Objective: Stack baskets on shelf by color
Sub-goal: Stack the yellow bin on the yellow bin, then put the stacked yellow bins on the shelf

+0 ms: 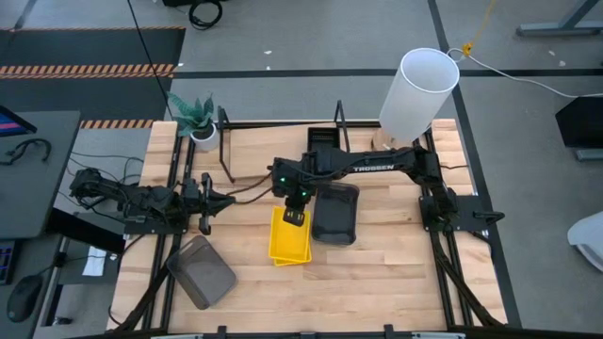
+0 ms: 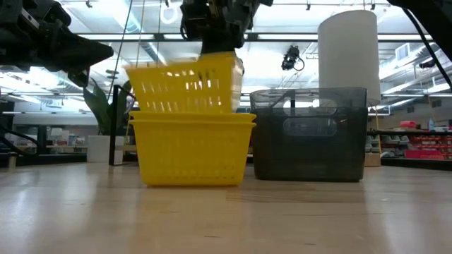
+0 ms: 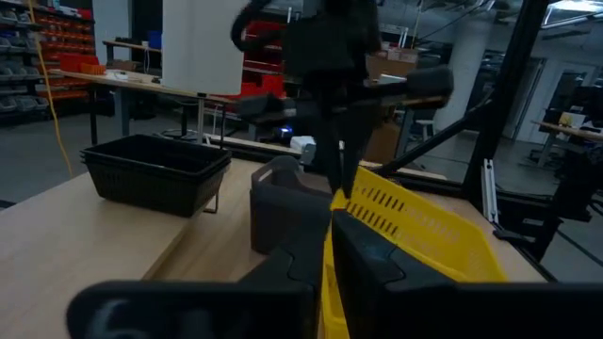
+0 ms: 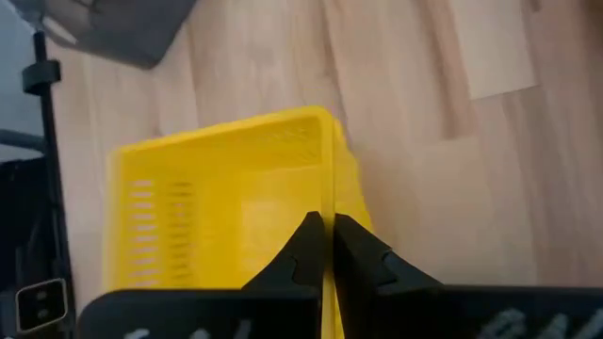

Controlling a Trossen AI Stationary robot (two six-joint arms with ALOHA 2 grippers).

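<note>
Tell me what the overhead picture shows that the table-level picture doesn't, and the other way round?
Only overhead: a grey basket lying alone near the left gripper. Only table-level: two yellow baskets, the upper one tilted above the lower one. Both: the right gripper pinching the yellow basket's rim, a dark grey basket beside it, the white cylinder.

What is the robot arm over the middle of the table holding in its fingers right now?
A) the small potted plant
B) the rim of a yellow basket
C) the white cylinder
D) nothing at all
B: the right gripper has its fingers closed on the rim of the upper yellow basket, above another yellow basket.
</note>
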